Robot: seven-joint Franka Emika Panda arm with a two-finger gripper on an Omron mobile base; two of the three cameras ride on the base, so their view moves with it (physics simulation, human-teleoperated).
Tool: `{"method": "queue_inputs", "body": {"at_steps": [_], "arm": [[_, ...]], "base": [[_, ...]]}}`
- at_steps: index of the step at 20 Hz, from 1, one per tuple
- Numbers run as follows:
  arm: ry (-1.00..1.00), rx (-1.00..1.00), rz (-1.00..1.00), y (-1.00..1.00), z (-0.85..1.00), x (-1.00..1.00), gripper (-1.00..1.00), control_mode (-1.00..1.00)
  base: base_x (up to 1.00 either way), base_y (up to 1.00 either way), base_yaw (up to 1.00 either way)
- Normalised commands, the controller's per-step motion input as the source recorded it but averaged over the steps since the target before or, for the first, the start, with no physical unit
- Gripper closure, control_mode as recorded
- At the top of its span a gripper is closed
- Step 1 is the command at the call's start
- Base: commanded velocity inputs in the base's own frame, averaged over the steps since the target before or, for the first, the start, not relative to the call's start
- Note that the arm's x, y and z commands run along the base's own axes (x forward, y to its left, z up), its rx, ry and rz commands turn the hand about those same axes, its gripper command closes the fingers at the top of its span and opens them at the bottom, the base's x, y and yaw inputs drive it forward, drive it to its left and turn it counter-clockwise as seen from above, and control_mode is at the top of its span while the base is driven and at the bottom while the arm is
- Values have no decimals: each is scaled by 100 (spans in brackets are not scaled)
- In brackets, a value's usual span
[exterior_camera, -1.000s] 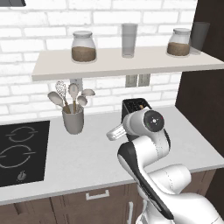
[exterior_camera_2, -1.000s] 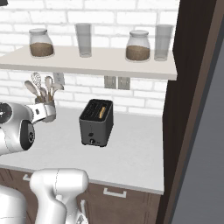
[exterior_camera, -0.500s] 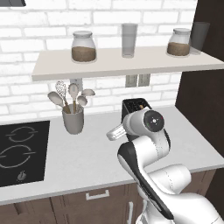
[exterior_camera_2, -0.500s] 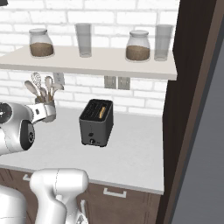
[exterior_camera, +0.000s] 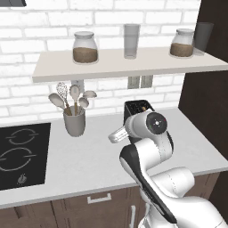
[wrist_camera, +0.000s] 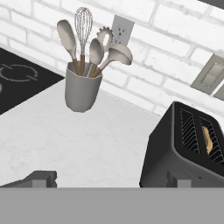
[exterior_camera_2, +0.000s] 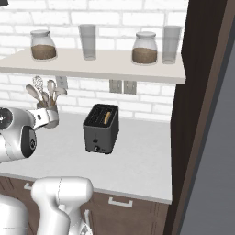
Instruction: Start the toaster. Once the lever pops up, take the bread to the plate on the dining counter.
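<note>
1. Toaster stands on the white counter near the brick wall, with the bread in its right slot.
2. Hand hovers over the counter with jaws fully spread, holding nothing.
3. Utensil crock stands left of the toaster.

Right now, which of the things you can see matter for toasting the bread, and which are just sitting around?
For the job: toaster; lever on its front face; bread standing in one slot.

Just lying about: utensil crock; cooktop; two jars and two glasses on the shelf; wall outlets.
</note>
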Motion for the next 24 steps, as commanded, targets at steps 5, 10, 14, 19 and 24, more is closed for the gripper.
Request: {"method": "queue_inputs", "body": {"at_steps": [5,10,14,19,24], "arm": [[0,0,0,0,0,0,-100,-100],[0,0,0,0,0,0,-100,-100],[0,0,0,0,0,0,-100,-100],[0,0,0,0,0,0,-100,-100],[0,0,0,0,0,0,-100,-100]], "base": [[0,0,0],[0,0,0],[0,0,0],[0,0,0],[0,0,0]]}}
